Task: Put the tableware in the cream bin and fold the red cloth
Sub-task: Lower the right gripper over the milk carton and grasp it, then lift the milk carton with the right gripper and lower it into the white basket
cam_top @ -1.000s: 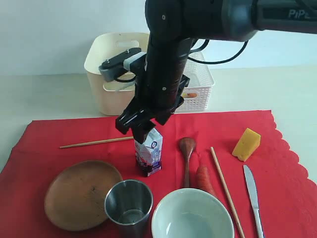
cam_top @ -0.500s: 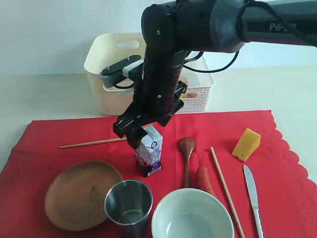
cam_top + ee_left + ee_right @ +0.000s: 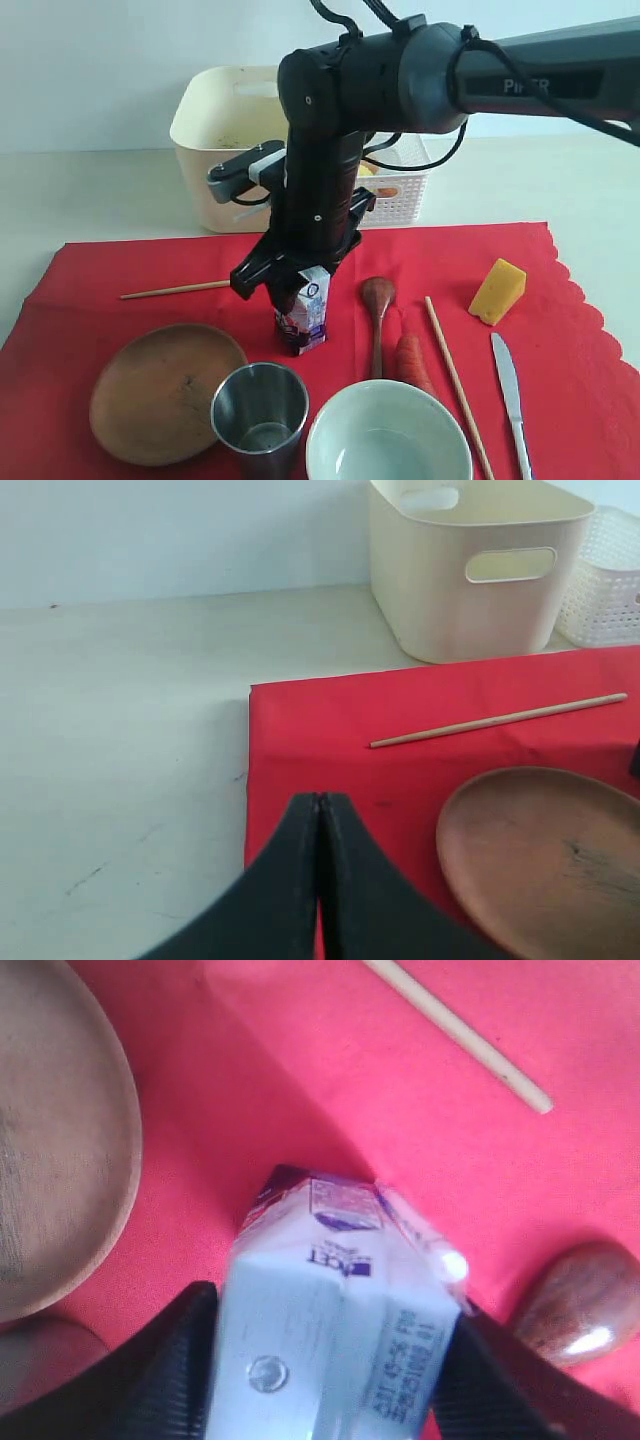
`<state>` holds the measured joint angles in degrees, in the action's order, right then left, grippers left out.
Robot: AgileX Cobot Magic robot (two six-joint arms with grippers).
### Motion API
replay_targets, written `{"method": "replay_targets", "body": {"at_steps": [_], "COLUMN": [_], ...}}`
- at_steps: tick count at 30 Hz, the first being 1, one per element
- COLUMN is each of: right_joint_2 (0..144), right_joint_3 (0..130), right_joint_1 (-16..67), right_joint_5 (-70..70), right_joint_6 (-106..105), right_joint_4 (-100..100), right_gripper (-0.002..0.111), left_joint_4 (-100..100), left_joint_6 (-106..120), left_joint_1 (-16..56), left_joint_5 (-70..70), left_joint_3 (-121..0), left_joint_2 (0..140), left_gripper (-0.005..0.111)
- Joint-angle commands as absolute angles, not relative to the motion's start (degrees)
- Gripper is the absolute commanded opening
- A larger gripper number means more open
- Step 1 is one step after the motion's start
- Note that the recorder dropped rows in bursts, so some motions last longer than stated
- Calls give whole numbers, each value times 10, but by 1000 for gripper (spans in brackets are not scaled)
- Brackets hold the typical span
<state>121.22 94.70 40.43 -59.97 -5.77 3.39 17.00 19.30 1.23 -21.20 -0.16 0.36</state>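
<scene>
1. My left arm's jaws are pressed shut with nothing between them, hanging near the left edge of the red cloth [image 3: 120, 265], which lies spread flat on the pale surface [image 3: 80, 190].
2. On the cloth's left part lies one wooden chopstick [image 3: 175, 290]. Nearer the camera sits the round wooden plate [image 3: 165, 390], and the steel cup [image 3: 260, 410] stands upright just beside the plate's right rim.
3. Behind the cloth stands the cream bin [image 3: 215, 130], with the white lattice basket [image 3: 405, 190] just beside it on the right.
4. My right arm's jaws sit around the top of the small milk carton [image 3: 305, 320], one against each side, gripping it. The carton stands upright on the cloth behind the cup.
5. Right of the carton lies the dark wooden spoon [image 3: 377, 320], its handle pointing towards the pale bowl [image 3: 385, 440] at the cloth's near edge.
6. Further right lies the second chopstick [image 3: 455, 385], then the cheese wedge [image 3: 497, 291], with the silver table knife [image 3: 510, 400] in front of it, all on the cloth.
</scene>
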Motion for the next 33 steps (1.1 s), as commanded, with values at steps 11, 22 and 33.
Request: {"method": "replay_targets", "body": {"at_steps": [11,22,33], "right_joint_2": [1194,1087,1005], "right_joint_3": [953,953,953], "right_joint_1": [406,406,405], "right_joint_5": [-602,-602,-575], "right_joint_6": [-76,-76,-20], "right_joint_4": [27,-30,-167], "right_gripper": [0,0,0], "left_joint_4": [171,171,171], "left_joint_6": [192,192,192], "left_joint_1": [11,11,11], "left_joint_5": [-209,-209,-209], "left_joint_3": [0,0,0], "left_joint_2": [0,0,0], "left_gripper": [0,0,0]}}
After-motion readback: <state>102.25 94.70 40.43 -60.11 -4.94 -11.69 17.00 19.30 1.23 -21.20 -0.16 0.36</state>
